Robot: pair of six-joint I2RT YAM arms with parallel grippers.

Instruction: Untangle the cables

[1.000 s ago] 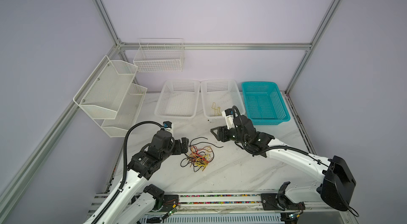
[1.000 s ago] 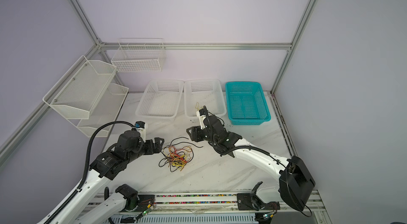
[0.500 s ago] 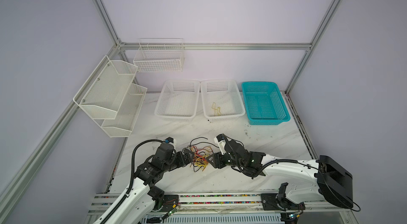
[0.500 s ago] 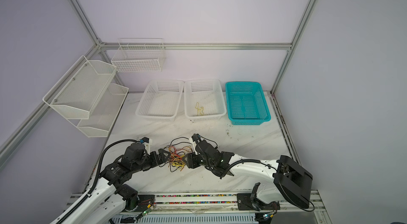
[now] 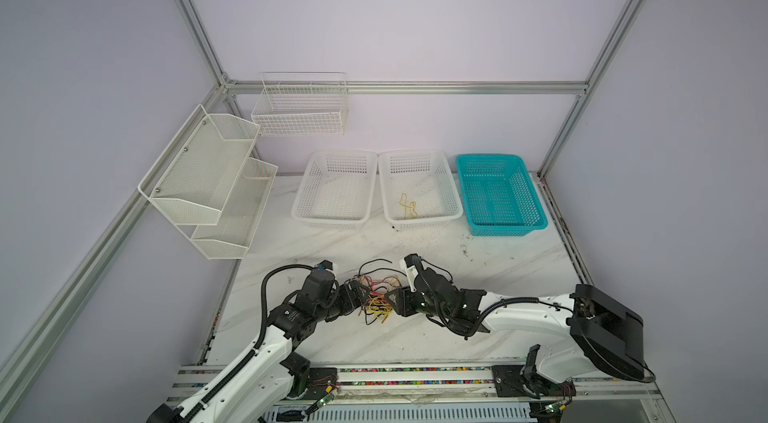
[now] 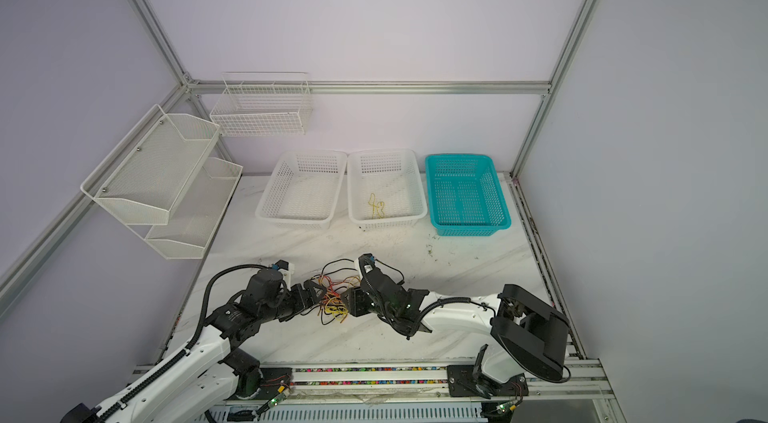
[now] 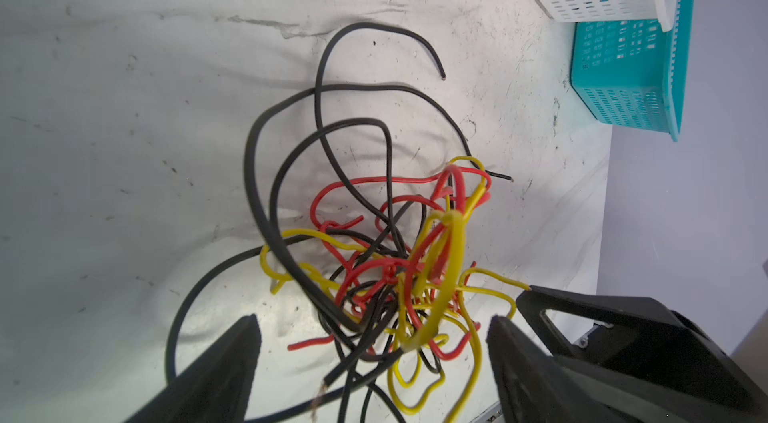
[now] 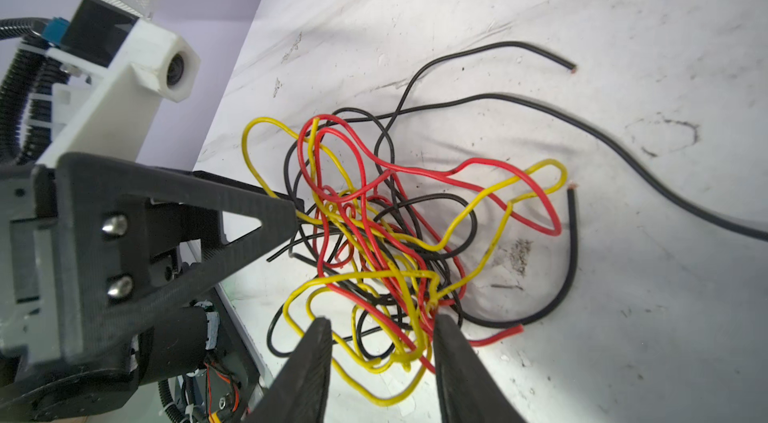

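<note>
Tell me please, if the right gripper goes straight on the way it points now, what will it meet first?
The cables: the tangle lies between the open jaws of the right gripper. Just beyond the tangle, probably the left gripper, though depth is unclear.

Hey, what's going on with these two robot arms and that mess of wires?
It's an untangling job: a knot of black, yellow and red cables sits near the front of the table. The left gripper and right gripper face it from opposite sides, jaws open with strands between them; neither is clamped yet. One yellow cable already lies in the middle white basket.
</note>
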